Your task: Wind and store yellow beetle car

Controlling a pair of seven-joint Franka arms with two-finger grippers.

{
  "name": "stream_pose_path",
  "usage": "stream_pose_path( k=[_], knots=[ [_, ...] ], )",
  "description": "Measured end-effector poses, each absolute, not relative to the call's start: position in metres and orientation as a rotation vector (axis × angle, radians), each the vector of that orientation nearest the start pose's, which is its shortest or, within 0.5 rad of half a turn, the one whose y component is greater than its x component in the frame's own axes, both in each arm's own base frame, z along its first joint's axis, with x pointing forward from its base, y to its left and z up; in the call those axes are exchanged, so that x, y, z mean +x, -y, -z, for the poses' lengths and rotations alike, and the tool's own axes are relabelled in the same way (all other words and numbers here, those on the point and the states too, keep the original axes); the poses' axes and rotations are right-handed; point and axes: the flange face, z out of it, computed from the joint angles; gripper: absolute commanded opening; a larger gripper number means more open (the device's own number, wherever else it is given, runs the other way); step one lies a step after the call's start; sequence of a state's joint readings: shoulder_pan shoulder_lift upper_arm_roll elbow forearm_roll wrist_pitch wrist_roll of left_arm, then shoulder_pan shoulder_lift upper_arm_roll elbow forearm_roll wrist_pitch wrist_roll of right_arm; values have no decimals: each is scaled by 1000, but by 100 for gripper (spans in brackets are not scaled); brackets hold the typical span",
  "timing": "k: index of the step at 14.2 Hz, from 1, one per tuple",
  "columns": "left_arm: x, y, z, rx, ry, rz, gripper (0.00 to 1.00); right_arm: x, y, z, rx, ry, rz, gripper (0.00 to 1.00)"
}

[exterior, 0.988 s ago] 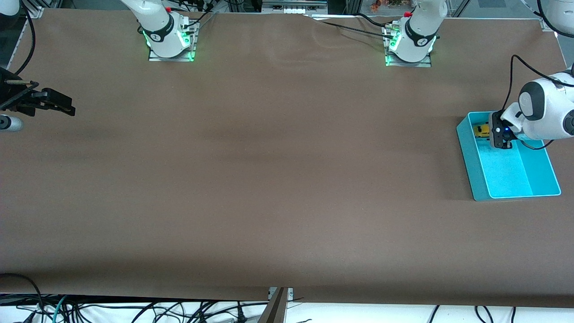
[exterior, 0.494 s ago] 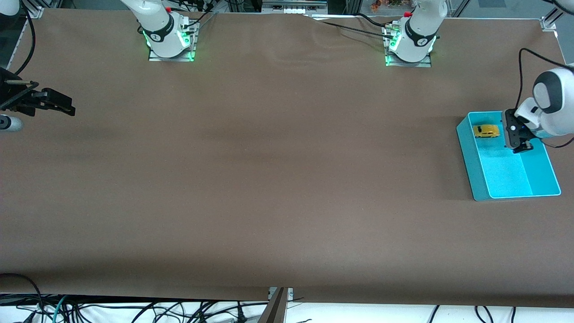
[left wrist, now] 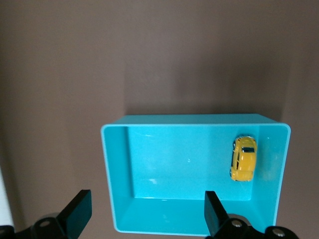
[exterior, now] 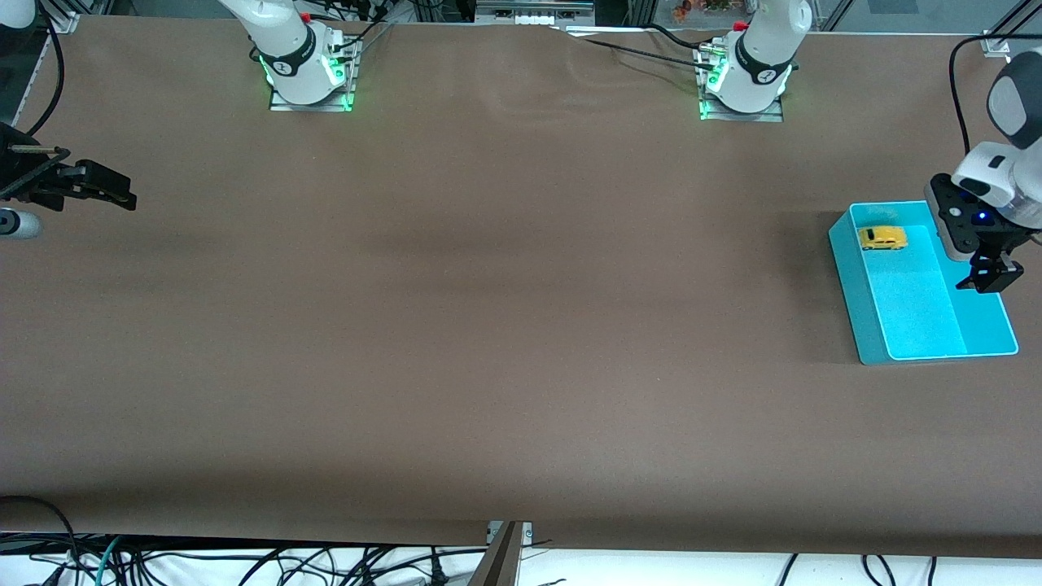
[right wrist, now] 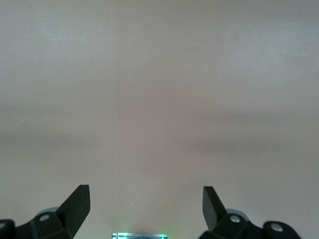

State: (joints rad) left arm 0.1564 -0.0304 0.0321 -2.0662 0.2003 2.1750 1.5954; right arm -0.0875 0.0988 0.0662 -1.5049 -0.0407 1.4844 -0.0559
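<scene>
One yellow beetle car [exterior: 882, 238] beneath left tool [exterior: 988, 277]

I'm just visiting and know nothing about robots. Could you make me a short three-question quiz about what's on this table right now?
1. True or false: the yellow beetle car lies inside the cyan bin.
2. The left gripper is: A) shut on the car, B) open and empty over the bin's edge, C) resting on the brown table.
3. Fill in: the right gripper waits at the ____ arm's end of the table.

Key: 1 true; 2 B; 3 right.
</scene>
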Motion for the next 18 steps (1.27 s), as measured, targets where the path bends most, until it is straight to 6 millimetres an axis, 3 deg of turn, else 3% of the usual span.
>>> stream_pose_path(
  k=[3,7,9,15,18],
  knots=[
    [539,-73,-497,-2333,-1770,70,99,574,19,-593,-3165,53,-191,100],
    [513,-33,-564,-2748,-1173,15,99,574,19,-593,-3165,53,-191,100],
    [505,-16,-585,-2914,-865,-6,99,574,19,-593,-3165,53,-191,100],
    [491,0,-597,-3142,-224,-124,100,574,19,-593,-3165,53,-191,100],
    [488,24,-597,-3138,-61,-163,100,574,19,-593,-3165,53,-191,100]
  ],
)
